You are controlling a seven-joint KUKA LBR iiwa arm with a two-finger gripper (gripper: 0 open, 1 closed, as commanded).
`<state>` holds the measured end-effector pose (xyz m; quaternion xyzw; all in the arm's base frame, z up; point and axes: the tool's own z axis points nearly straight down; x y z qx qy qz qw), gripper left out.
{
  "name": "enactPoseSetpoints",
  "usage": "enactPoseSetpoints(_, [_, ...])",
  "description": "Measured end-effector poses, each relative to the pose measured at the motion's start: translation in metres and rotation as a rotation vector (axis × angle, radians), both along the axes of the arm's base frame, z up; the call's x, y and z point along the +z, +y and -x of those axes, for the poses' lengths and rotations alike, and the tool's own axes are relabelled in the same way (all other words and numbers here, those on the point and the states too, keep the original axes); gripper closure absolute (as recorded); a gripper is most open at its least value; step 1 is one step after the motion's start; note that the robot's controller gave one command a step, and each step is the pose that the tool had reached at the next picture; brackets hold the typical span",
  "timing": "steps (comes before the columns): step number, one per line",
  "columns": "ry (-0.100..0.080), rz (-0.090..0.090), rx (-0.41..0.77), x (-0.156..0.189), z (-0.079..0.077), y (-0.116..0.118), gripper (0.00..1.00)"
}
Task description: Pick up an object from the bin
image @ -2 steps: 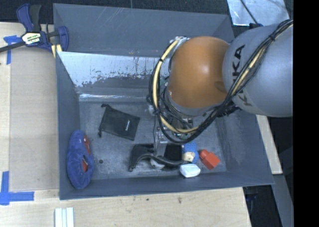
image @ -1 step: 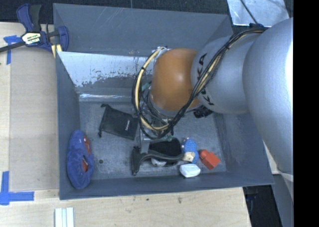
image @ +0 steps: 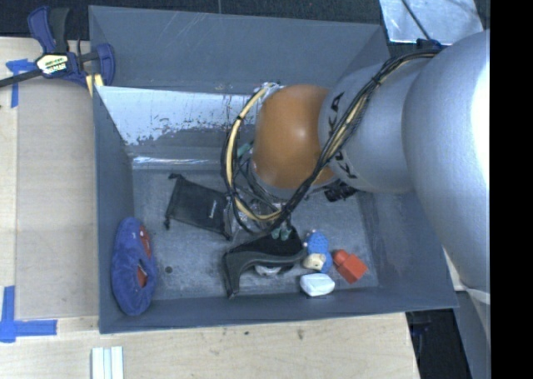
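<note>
Grey metal bin (image: 112, 190), few loose things. Gripper (image: 260, 217) low over black curved piece (image: 250, 262), beside black pouch (image: 196, 202). Pincer opening hidden, cannot tell. Likely the reach step; next calls for clamp, then lift.

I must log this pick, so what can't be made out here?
Camera view:
- Hand: open or shut unclear, under orange wrist cover and cables.
- Black curved thing: upper end behind cables; kind unclear.
- Cream piece: too small to identify.
- Bin floor at right: under the arm.

Orange cover (image: 287, 136) and cables (image: 236, 171) are hiding the mid floor of the bin (image: 187, 269); arm (image: 433, 127) is running off at the right; cream piece (image: 313, 261) is proving unidentifiable.
</note>
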<state>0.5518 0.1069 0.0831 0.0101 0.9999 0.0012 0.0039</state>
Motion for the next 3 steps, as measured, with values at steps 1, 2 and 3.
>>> enactPoseSetpoints(1, [-0.005, 0.002, -0.021, 0.087, -0.010, -0.033, 1.00])
enactPoseSetpoints(2, [0.005, 0.002, -0.019, 0.082, -0.008, -0.031, 0.00])
enactPoseSetpoints(3, [0.008, 0.002, 0.012, 0.022, 0.027, 0.015, 0.00])
